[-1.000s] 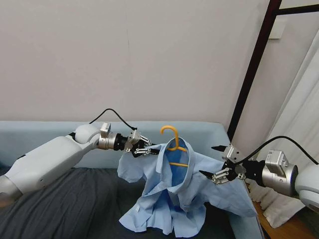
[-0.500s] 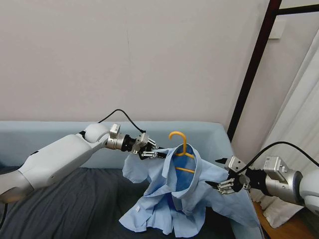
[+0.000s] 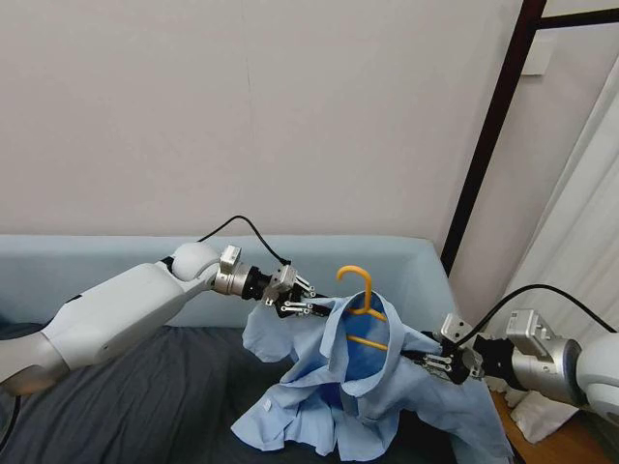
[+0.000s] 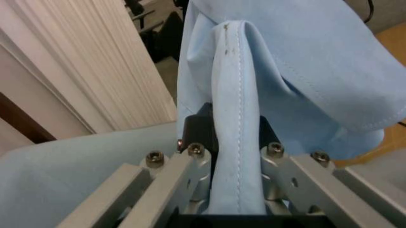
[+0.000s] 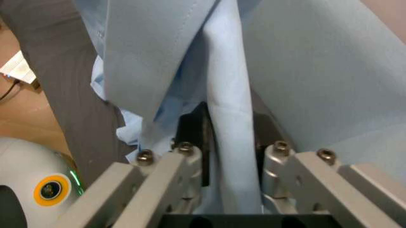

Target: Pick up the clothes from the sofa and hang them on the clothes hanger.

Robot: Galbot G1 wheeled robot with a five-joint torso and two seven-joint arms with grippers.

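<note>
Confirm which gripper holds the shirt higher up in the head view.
The left gripper, shut on the blue shirt at the shoulder beside the yellow hanger, is higher. The right gripper clamps the other shoulder lower down.

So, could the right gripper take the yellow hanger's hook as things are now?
Probably not: the right gripper is shut on the blue shirt, so it is busy. The hook itself stands bare above the shirt, nothing covering it.

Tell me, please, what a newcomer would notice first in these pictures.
A light blue shirt on a yellow hanger is held up over the sofa. The left gripper pinches one shoulder and the right gripper the other, each shut on a fold of cloth.
</note>
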